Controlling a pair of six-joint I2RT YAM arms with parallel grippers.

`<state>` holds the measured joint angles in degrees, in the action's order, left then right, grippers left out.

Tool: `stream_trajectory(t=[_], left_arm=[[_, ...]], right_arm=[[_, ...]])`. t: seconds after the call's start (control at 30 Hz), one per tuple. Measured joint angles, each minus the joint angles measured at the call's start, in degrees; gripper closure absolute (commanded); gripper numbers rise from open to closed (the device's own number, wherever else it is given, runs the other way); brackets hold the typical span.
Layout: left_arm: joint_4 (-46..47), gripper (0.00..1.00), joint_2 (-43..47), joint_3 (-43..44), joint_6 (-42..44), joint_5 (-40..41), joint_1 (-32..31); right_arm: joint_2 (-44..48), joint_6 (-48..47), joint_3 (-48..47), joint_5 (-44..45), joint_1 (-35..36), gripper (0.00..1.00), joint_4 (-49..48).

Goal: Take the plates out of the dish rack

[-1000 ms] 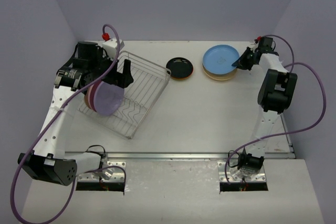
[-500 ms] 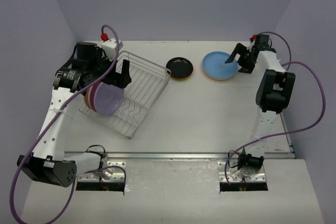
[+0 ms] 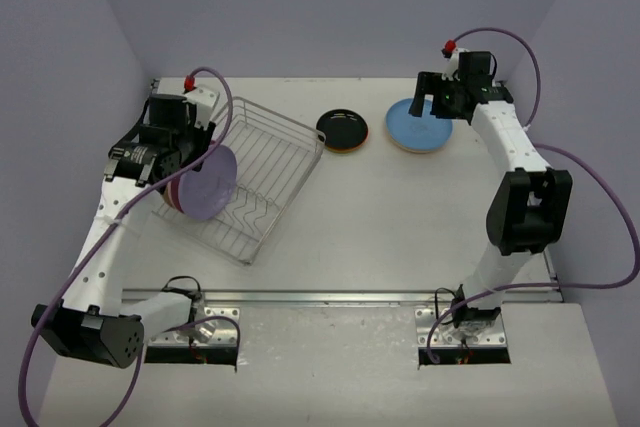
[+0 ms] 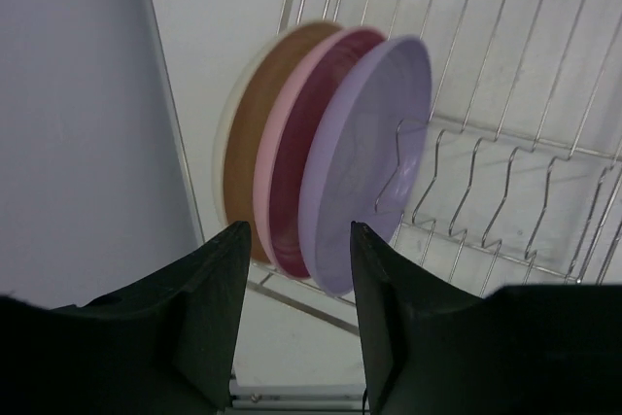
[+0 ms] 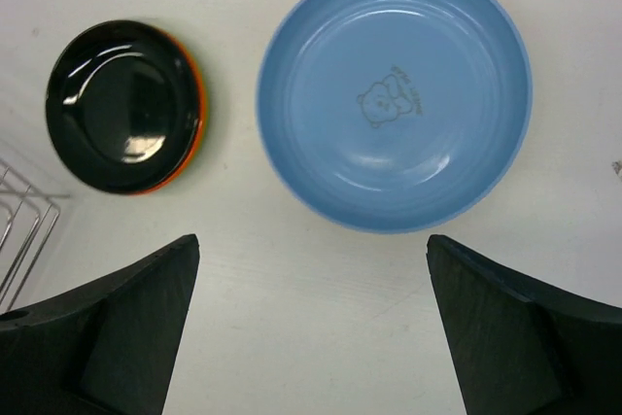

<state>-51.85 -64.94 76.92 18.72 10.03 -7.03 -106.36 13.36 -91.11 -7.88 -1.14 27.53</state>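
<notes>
The dish rack (image 3: 283,159) lies at the left of the table, its wires (image 4: 505,191) filling the left wrist view. Standing in it on edge are a lavender plate (image 3: 212,184) (image 4: 374,143), a pink plate (image 4: 292,153), a tan one (image 4: 248,133) and a cream rim behind. My left gripper (image 3: 203,147) (image 4: 296,259) hovers at their back-left edge, jaws apart, nothing pinched; the pink and lavender rims show through the gap. My right gripper (image 3: 432,104) (image 5: 311,269) hangs wide open and empty above the blue plate (image 3: 420,127) (image 5: 394,94). A black plate (image 3: 342,129) (image 5: 121,104) rests on an orange one.
The blue plate sits on a tan one at the back right of the table. The purple wall (image 4: 78,123) stands close to the rack's left side. A rack corner (image 5: 24,221) shows at the left of the right wrist view.
The right gripper opened, let go of the blue plate and rose up and leftward over it. The left gripper shifted left over the plates' edge and its jaws narrowed.
</notes>
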Motion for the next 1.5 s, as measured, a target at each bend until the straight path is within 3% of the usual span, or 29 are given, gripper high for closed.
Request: stream_trajectory(t=[0.23, 0.5, 1.1, 1.5], left_arm=[[1.3, 0.61, 0.1, -8.7, 3.4, 7.6, 0.0], [3.8, 0.64, 0.0, -11.0, 4.8, 8.9, 0.0], [8.1, 0.73, -6.6, -11.6, 5.1, 11.5, -2.1], [14.0, 0.8, -7.5, -16.7, 6.9, 20.3, -6.3]], right_arm=[[10.9, -1.4, 9.7, -1.7, 4.9, 0.01, -2.7], [13.3, -0.6, 16.2, -3.8, 4.2, 0.01, -2.9], [15.1, 0.2, 17.5, -5.8, 4.3, 0.01, -3.1], [15.1, 0.6, 17.5, -6.3, 4.3, 0.01, -3.1]])
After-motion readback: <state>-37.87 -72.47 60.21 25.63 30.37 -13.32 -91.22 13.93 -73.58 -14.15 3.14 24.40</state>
